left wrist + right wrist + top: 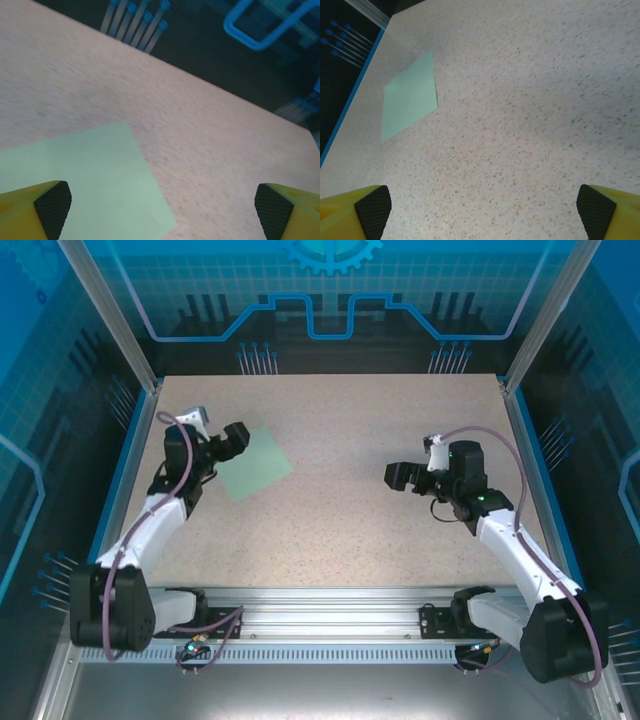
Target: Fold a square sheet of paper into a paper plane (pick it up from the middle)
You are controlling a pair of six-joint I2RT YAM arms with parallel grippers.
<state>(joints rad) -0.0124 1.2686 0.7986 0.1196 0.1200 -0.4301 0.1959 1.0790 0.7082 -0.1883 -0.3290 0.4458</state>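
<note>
From the top camera, you had the square sheet of paper (257, 465) lying flat and uncreased on the surface (350, 530). Your left hand (236, 439) hung at the sheet's left corner, jaws spread wide and empty. Your right hand (399, 477) sat well off to the sheet's right, equally wide and empty.

From the left wrist camera, one pad (52, 206) stood over the sheet, while the other pad (274, 210) stood over bare surface beyond the sheet's edge. A corner of the sheet reached into the gap between them, so the hand looked off-centre.

From the right wrist camera, the sheet lay flat and far ahead, well clear of both pads.

No fold had been made, and the step in hand seemed to be the reach for the pick-up. To do it well, you would carry the left hand across until the sheet's middle sat between the pads, then descend straight. Flat, thin paper offers no edge there, so press lightly and close slowly, letting the middle buckle into a ridge.
</note>
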